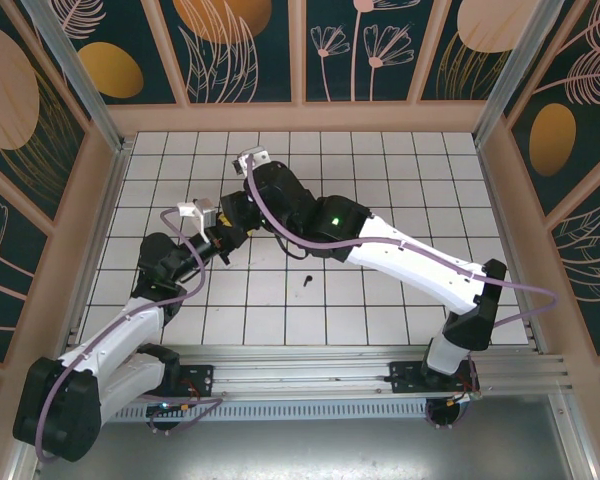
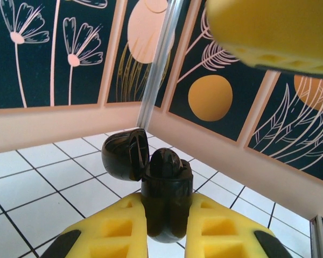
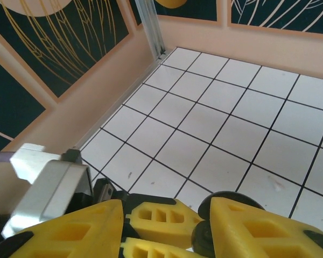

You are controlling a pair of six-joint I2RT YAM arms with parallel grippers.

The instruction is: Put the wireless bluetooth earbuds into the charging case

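My left gripper [image 2: 167, 198] is shut on the black charging case [image 2: 167, 212], held upright above the tiles. Its lid [image 2: 124, 156] hangs open to the left. One black earbud [image 2: 165, 161] sits in the case's mouth, its top sticking out. The other earbud [image 1: 307, 279] lies loose on a white tile right of both grippers. My right gripper [image 3: 167, 203] hovers just over the case [image 3: 204, 236], open, with nothing held between its fingers; one of its fingers [image 2: 274, 32] shows above the case. In the top view the left gripper [image 1: 220, 238] and the right gripper [image 1: 235, 212] meet left of centre.
The white grid-tiled floor [image 1: 380, 180] is boxed in by patterned walls [image 1: 250, 50]. The left wall [image 3: 97, 91] runs a few tiles away from the grippers. A metal rail [image 1: 310, 375] runs along the near edge by the arm bases.
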